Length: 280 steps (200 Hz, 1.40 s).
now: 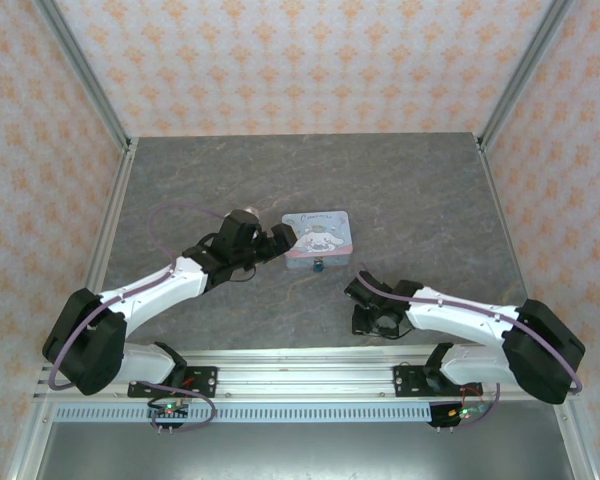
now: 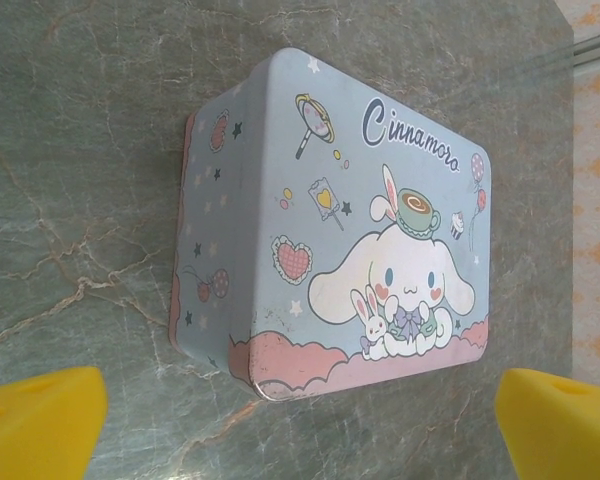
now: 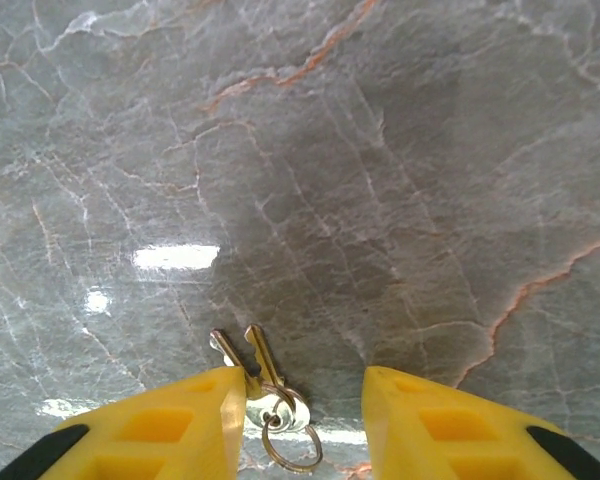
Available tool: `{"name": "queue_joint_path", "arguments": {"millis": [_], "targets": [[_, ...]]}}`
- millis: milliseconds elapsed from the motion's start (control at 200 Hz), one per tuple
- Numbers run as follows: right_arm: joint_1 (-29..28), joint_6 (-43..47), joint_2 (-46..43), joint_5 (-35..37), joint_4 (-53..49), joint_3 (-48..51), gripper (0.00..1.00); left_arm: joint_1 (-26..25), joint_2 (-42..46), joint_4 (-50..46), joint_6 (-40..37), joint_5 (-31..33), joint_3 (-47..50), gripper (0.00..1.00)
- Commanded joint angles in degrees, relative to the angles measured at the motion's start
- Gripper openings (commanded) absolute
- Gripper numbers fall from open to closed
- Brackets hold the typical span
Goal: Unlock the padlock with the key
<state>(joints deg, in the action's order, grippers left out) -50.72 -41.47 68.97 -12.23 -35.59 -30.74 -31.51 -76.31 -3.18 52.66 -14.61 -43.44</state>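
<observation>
Currently the keys (image 3: 263,378) are straddled by the right gripper (image 3: 302,392), jaws apart, nothing pinched yet; the blades point away from the wrist. Farther ahead, the padlock (image 1: 321,266) lies against the tin (image 1: 320,235), nearer the wide-spread left gripper (image 2: 302,415).

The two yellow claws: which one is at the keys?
The right gripper: the small brass keys on their ring lie on the table between its yellow fingertips. The left gripper instead hangs wide open by the cartoon tin.
</observation>
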Motion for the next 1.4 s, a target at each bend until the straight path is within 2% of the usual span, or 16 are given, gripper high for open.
{"name": "queue_joint_path", "arguments": {"millis": [0,250,335,455,871,1226,1251,1291,1326,1336,1351,1396], "targets": [[-0.7,0.3,1.2,-0.2,-1.3,0.9,0.35,-0.4,-0.8,1.0,0.5,0.0,-0.9,1.00],[-0.7,-0.1,2.1,-0.6,0.7,0.9,0.23,-0.4,-1.5,1.2,0.7,0.3,-1.0,1.00],[-0.7,0.0,2.8,-0.7,1.4,-0.2,0.16,-0.5,-1.6,0.9,0.5,0.8,-1.3,1.00],[-0.7,0.0,4.8,-0.9,3.0,-2.3,0.00,-0.4,-1.3,-0.1,-0.3,2.2,-1.6,1.00],[-0.7,-1.2,11.4,-2.1,11.8,-10.1,0.00,-0.3,-1.6,-5.7,-6.2,6.8,-4.7,1.00],[-0.7,-2.5,12.7,-1.4,14.6,-11.5,0.00,0.5,-2.7,-4.5,-3.2,2.7,-4.3,1.00],[-0.7,-2.6,12.1,-1.1,13.9,-11.4,0.06,0.5,-2.5,-4.9,-3.3,2.6,-4.4,1.00],[-0.7,-3.0,11.2,-0.1,12.1,-11.1,0.20,0.5,-2.3,-5.3,-3.5,2.7,-4.6,1.00],[-0.7,-3.4,9.7,0.5,10.5,-10.4,0.39,0.5,-2.1,-5.6,-3.6,2.7,-4.7,1.00],[-0.7,-3.4,9.5,0.5,10.3,-10.3,0.40,0.5,-1.9,-5.7,-3.7,2.7,-4.7,1.00],[-0.7,-3.7,8.8,0.7,9.8,-9.9,0.48,0.5,-1.8,-5.8,-3.6,2.8,-4.7,1.00],[-0.7,-3.8,7.0,1.3,7.4,-9.2,0.55,0.5,-1.6,-6.3,-3.6,3.1,-4.9,1.00]]}}
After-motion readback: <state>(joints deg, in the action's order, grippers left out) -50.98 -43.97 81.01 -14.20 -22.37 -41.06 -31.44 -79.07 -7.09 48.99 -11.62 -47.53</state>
